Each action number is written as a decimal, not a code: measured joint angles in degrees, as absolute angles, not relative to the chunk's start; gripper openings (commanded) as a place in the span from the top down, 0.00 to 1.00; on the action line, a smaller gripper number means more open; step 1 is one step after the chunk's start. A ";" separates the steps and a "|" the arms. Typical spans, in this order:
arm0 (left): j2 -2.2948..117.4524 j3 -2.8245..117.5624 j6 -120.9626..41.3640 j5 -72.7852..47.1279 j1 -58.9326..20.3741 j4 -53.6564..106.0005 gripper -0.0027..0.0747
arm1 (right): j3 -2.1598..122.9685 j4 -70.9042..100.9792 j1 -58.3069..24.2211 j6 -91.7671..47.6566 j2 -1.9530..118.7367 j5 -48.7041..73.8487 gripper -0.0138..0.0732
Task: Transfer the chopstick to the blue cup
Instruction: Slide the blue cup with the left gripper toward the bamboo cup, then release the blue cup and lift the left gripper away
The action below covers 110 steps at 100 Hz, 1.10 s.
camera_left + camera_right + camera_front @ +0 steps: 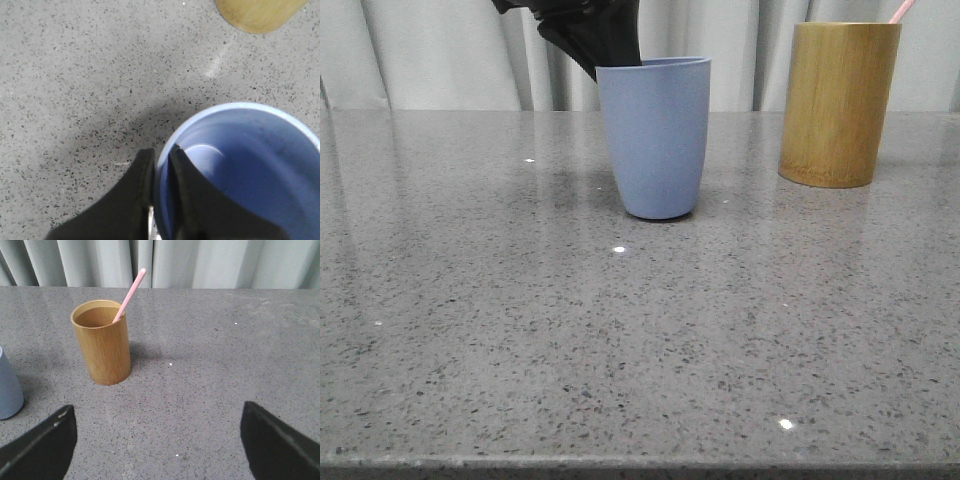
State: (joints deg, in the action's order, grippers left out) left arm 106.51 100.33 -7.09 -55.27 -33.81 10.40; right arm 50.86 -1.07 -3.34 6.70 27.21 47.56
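Observation:
The blue cup [655,135] stands upright at the table's middle. My left gripper [605,55] is shut on the cup's left rim, one finger inside and one outside, as the left wrist view shows [161,155]; the cup [250,165] is empty inside. A pale pink chopstick [129,294] leans in the yellow-brown bamboo holder [102,342]; in the front view only its tip [901,10] shows above the holder [838,103] at the right back. My right gripper [157,420] is open and empty, on the near side of the holder and apart from it.
The grey speckled table [620,350] stretches to the front edge. Pale curtains [440,50] hang behind the table. The blue cup's side shows at the edge of the right wrist view [7,390].

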 measured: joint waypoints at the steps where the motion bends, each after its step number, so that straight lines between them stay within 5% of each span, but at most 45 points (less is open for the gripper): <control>1: 106.51 100.33 -7.09 -55.27 -33.81 10.40 0.96 | 50.86 -1.07 -3.34 6.70 27.21 47.56 0.09; 40: 106.51 100.57 -7.09 -55.27 -33.81 10.40 0.39 | 50.86 -1.07 -3.34 6.70 27.21 47.56 0.09; 110: 100.66 104.45 -4.18 -58.55 -33.03 9.48 0.38 | 50.86 -1.07 -3.34 6.70 27.21 47.67 0.09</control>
State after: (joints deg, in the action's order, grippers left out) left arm 100.66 104.45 -4.18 -58.55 -33.03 9.48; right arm 50.86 -1.07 -3.34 6.70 27.21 47.67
